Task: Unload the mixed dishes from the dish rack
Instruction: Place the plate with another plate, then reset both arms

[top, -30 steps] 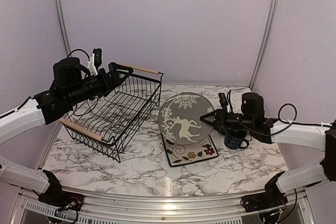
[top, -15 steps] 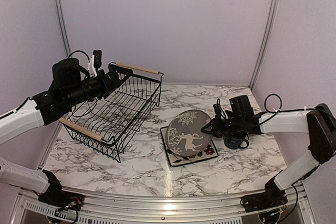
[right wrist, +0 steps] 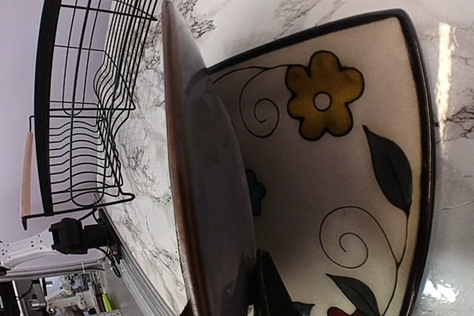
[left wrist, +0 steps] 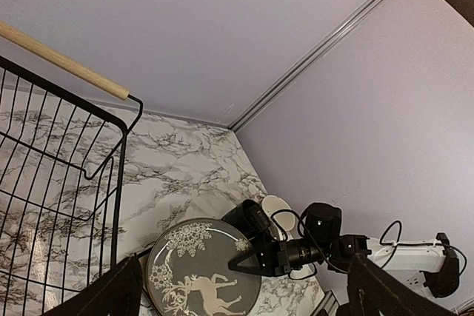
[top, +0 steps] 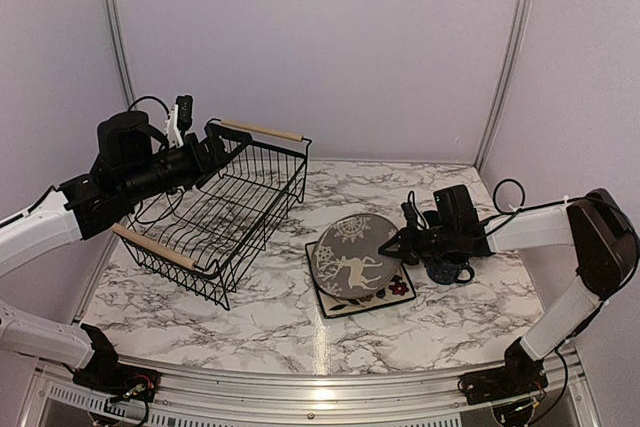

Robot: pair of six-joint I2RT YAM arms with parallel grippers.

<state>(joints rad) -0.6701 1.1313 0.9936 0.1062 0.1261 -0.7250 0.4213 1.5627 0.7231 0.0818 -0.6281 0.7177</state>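
Deer plate (top: 350,257) clamped in your right gripper (top: 393,244), low over the square plate (top: 368,297).

Your right gripper pinches the round grey-brown plate by its right rim. The plate is tilted, with its gripped side raised off the cream flowered plate that lies flat on the marble table (top: 260,322) beneath it. In the right wrist view you see the round plate edge-on, with the yellow flower showing under it. 2 mugs stand on the table just behind that gripper. Your left gripper (top: 210,147) hovers high above the dish rack (top: 262,217) on the left side of the table. Its 2 fingers (left wrist: 111,295) are spread wide in the wrist view and grasp nothing. No dishes show in the part of the rack you can see.
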